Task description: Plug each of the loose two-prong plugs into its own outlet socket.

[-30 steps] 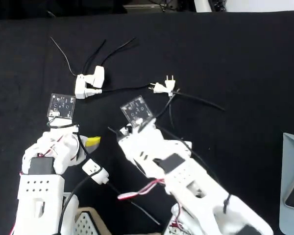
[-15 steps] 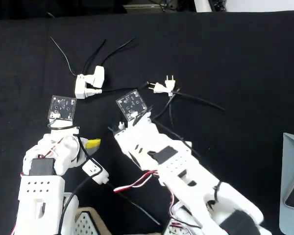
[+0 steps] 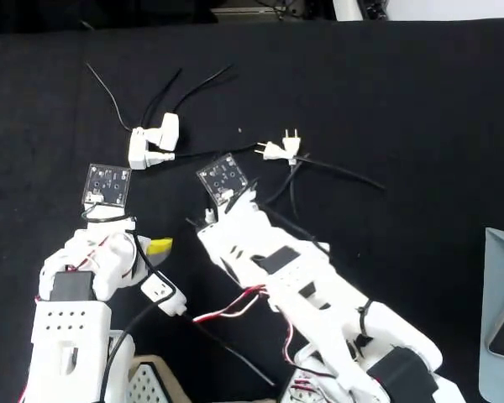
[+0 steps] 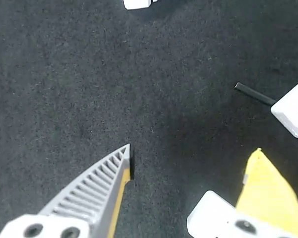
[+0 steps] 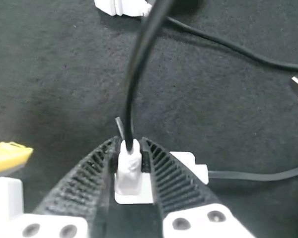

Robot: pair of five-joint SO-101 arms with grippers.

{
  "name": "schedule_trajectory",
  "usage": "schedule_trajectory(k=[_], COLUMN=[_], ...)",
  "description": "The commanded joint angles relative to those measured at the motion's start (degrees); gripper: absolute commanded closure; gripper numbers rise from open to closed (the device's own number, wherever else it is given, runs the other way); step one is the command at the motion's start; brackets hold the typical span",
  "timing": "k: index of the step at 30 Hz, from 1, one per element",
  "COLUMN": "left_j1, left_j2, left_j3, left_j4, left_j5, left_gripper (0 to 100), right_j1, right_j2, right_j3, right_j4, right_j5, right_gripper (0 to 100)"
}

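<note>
The right jaws, at the near centre of the black surface [image 3: 420, 101], are closed tight on a small white plug [image 5: 127, 171]. One ribbed finger [image 5: 82, 186] presses against each side of it. The plug stands on end, and its black cable [image 5: 139, 64] runs out of its upper end toward the far side. Its lower end sits against a white socket block [image 5: 186, 163] that lies flat on the surface just under the jaws. I cannot tell whether the prongs are seated in the block. A second black cable [image 5: 258, 174] leaves the side of the block.

The left jaws, at the near left, are wide open and hold nothing. The grey ribbed finger [image 4: 97, 191] and the yellow finger [image 4: 265, 191] are well apart above bare cloth. From above, the yellow fingertip [image 3: 158, 245] lies just left of the right arm [image 3: 294, 277], with the rest of the left arm [image 3: 84, 277] to its left.

Two more white plugs, one [image 3: 273, 151] and the other [image 3: 291, 139], lie close together at the far centre with their prongs bare, beyond the right arm's wrist. Their black cables trail off to the right and back toward the arm. Farther left lies a cluster of white sockets [image 3: 151, 141], with thin black wires fanning out from it toward the far side.
</note>
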Motion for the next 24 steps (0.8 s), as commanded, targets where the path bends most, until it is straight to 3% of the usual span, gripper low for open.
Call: schedule_trajectory(k=[1, 12, 24], left_j1=[-0.48, -0.48, -0.31], left_j2=[-0.79, -0.79, -0.79], left_j3=[-0.48, -0.48, -1.19], left_j4=[0.35, 0.35, -0.26], left_j5=[0.53, 0.53, 0.62], left_gripper=[65, 65, 65], right_j1=[1.93, 1.67, 1.76], right_j2=[-0.04, 3.38, 4.97], right_j3=[-1.45, -1.27, -0.57], right_j4=[-0.35, -0.79, -0.35], right_j5=[2.11, 7.65, 7.82], right_gripper=[98.7, 98.7, 98.7])
